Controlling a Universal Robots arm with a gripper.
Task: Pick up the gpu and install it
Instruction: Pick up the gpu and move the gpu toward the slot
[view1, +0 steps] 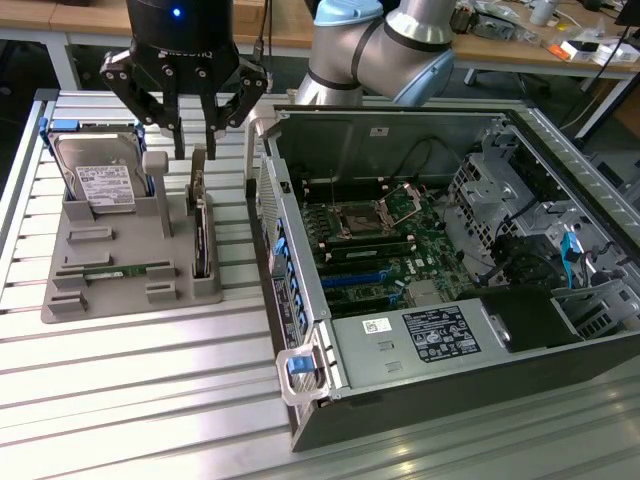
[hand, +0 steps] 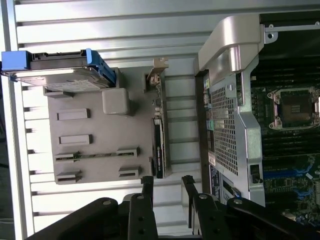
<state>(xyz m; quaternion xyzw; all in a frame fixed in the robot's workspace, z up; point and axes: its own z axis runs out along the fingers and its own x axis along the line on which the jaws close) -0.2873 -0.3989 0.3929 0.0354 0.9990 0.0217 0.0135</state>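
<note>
Gripper (view1: 196, 142): hangs over the grey holder (view1: 110, 300), above the holder's edge that faces the computer case (view1: 300, 300). Stands open, fingers apart, grips nothing. Sits well above the gpu, over the half away from the bracket; no fingertip touches it.

Gpu: stands on its long edge in the holder's slot, along the side nearest the case. Dark and thin, with the silvery-tan bracket at the end away from the gripper. From the wrist, lines up lengthwise (hand: 158, 145) with the gap between the two black fingers (hand: 147, 186). Not lifted, not in the case.

Hard drive (view1: 95, 180): leans upright in the holder's far corner from the case, in a blue frame, white label showing. Separated from the gpu by a grey post (view1: 155, 185) that rises from the holder.

Memory stick (view1: 120, 270): stands on its long edge in a narrow slot of the holder, on the near side of the hard drive in the exterior view.

Computer case: lies open just beside the holder, on the exterior view's right of it, mainboard (view1: 370, 240) facing up, bare processor socket (view1: 365, 215) in the middle.

Table (view1: 130, 390): ribbed metal slats, carries both holder and case.

Arm (view1: 380, 50): bends in behind the case, beyond the holder.
</note>
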